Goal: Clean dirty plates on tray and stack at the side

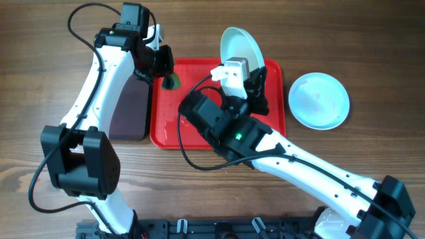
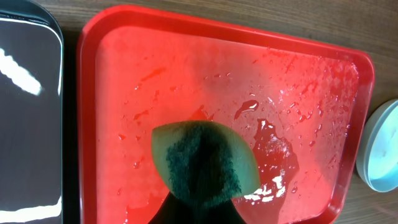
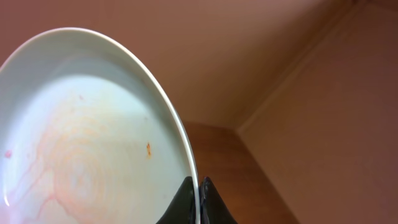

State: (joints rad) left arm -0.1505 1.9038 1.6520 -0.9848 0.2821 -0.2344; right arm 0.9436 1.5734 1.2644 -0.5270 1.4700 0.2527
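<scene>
Overhead we see the tray (image 1: pixel 163 113) beneath the right gripper (image 3: pixel 199 193), which pinches a tilted plate (image 1: pixel 238 45) by its rim; only its wrist view shows the smears. The left gripper (image 1: pixel 167 76) clamps a sponge (image 2: pixel 205 162), and its wrist view alone shows the tray wet.

Wooden bench (image 1: pixel 372 40), brown w/ visible grain. Plain pinkish-tan walls (image 3: pixel 261 43) meet in a corner; light is soft.
</scene>
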